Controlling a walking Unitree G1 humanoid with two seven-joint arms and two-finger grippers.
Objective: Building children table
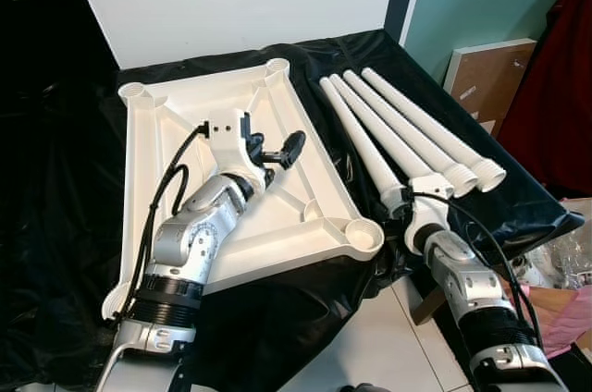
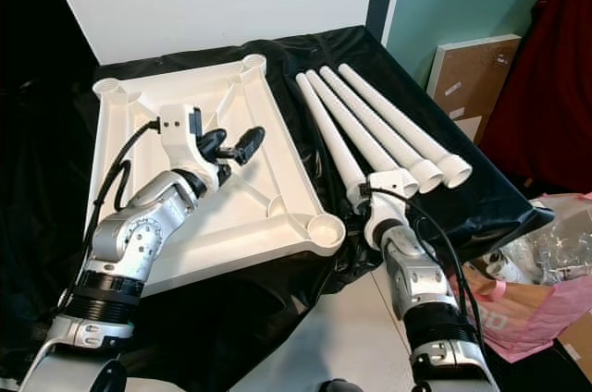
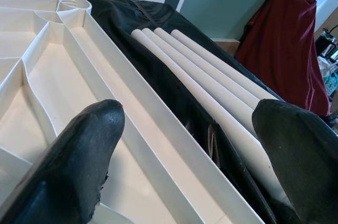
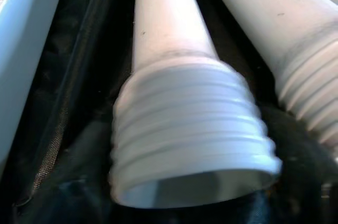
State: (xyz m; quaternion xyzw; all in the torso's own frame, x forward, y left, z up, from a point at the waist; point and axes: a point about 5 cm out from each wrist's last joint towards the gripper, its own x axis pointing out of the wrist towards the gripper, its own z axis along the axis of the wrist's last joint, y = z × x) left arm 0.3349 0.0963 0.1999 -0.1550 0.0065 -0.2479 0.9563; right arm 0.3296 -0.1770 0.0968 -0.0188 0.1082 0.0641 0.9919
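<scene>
Tabletop: the white moulded tabletop [image 1: 277,147] lies upside down on the black cloth [image 1: 55,189], ribs up, with a round screw socket at each corner; the near right socket [image 1: 363,235] sits closest to the legs
Left gripper: the left gripper [image 1: 274,150] hovers over the middle of the tabletop's underside, its two black fingers spread apart and holding nothing, as the left wrist view confirms
Legs: four white legs [image 1: 407,133] lie side by side on the cloth just right of the tabletop, fanned slightly, narrow ends far from the robot and wide threaded ends toward it
Nearest leg: the leftmost leg [image 1: 361,144] runs along the tabletop's right edge; its threaded end [image 4: 190,134] sits right in front of the right wrist camera
Right gripper: the right arm reaches to the near end of that leg; I cannot tell whether its fingers are apart or together
Key relation: the leg's long axis points away from the robot, almost in line with the right arm, so the right arm is much the nearer one; the socket lies just left of the threaded end
Likely step: taking the first leg to screw into a corner socket
</scene>
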